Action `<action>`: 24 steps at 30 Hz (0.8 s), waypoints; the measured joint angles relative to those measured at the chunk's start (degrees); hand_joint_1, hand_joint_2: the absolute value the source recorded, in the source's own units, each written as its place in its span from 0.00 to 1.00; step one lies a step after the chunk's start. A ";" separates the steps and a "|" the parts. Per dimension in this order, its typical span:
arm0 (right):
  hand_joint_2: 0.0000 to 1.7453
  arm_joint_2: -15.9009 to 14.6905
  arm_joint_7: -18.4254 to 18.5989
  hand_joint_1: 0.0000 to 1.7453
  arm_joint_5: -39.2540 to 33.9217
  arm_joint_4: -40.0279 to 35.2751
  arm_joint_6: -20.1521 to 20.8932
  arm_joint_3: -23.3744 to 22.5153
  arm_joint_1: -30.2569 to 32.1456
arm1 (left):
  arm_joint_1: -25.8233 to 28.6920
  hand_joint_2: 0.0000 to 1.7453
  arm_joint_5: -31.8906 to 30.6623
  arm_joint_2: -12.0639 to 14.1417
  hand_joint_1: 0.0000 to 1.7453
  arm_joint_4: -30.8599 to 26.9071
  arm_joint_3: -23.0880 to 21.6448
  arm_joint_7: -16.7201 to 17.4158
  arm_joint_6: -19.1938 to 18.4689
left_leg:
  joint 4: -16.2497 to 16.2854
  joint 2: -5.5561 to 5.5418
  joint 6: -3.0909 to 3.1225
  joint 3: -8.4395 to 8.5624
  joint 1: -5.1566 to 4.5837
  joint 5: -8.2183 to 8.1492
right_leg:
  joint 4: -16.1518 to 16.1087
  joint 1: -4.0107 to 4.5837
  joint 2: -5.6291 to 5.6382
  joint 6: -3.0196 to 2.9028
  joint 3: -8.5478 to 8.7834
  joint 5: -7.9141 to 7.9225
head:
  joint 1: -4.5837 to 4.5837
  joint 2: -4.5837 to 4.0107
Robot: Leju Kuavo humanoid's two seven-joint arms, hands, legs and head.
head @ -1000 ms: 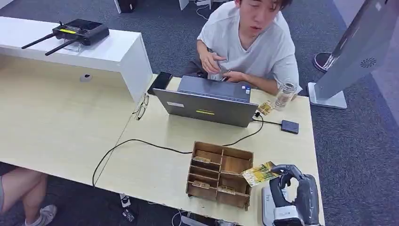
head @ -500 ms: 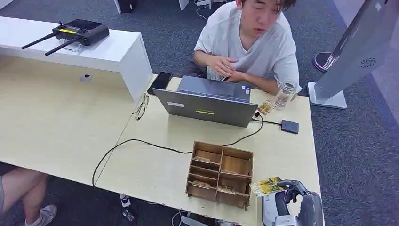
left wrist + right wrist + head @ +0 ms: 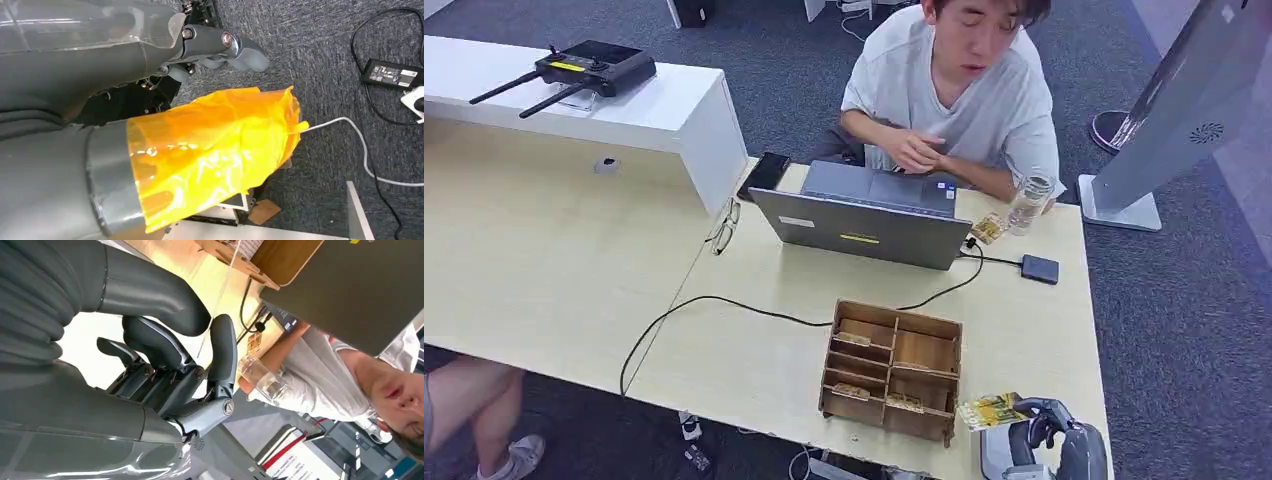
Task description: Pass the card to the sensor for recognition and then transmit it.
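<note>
A yellow-green card (image 3: 992, 410) is pinched in my right hand (image 3: 1049, 432) at the table's near right corner, just right of the wooden box's front corner. The card lies roughly flat, pointing toward the box. Below the hand sits a flat white device (image 3: 991, 455) on the table's near edge, partly hidden by the hand. In the right wrist view the thumb and fingers of my right hand (image 3: 165, 360) are curled together. My left hand (image 3: 220, 47) hangs over the carpet, holding nothing.
A wooden compartment box (image 3: 892, 370) holds more cards. Behind it stands a laptop (image 3: 864, 225) with a person seated at it. A small black box (image 3: 1040, 268) on a cable, a bottle (image 3: 1030, 202), glasses (image 3: 724, 228) and a phone (image 3: 766, 172) lie on the table.
My right hand has drawn back and down toward the table's near edge with the card, which now lies lower beside the box's front corner. The person's hands have shifted.
</note>
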 joint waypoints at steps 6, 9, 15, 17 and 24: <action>1.00 0.00 0.22 1.00 0.00 0.11 -0.09 0.00 0.01 | 0.00 0.00 -0.02 0.00 0.00 -0.02 0.02 0.00 0.00 | 0.00 0.00 0.00 0.00 0.00 0.00 | 0.00 0.00 0.00 0.00 0.00 0.00 | 0.00 0.00; 1.00 0.02 2.49 1.00 2.41 1.09 -2.85 0.04 0.69 | 0.00 0.00 -0.02 -0.02 0.00 -0.04 0.09 0.07 0.00 | 0.00 0.00 0.00 -0.01 0.00 0.00 | 0.00 0.00 0.00 0.00 0.00 -0.01 | 0.02 0.00; 1.00 0.61 6.45 1.00 7.43 2.86 -6.47 1.27 1.35 | 0.00 0.00 -0.06 -0.37 0.00 -0.28 0.28 0.50 0.11 | 0.00 0.00 -0.01 -0.01 0.00 -0.01 | 0.00 0.00 0.00 -0.03 0.00 -0.03 | 0.00 0.00; 1.00 0.70 6.91 1.00 8.42 3.30 -6.47 1.33 1.46 | 0.00 0.00 -0.11 -0.46 0.00 -0.31 0.28 0.52 0.13 | 0.00 0.00 -0.01 -0.01 0.00 -0.01 | 0.00 0.00 0.00 -0.03 -0.01 -0.03 | 0.00 0.00; 1.00 4.58 4.62 1.00 19.60 5.94 -6.51 -2.31 2.58 | -0.01 0.00 -0.48 -0.46 0.00 -0.35 0.46 1.20 0.41 | 0.00 0.00 -0.01 -0.01 0.00 -0.01 | 0.00 0.00 0.00 -0.03 -0.01 -0.03 | 0.00 0.00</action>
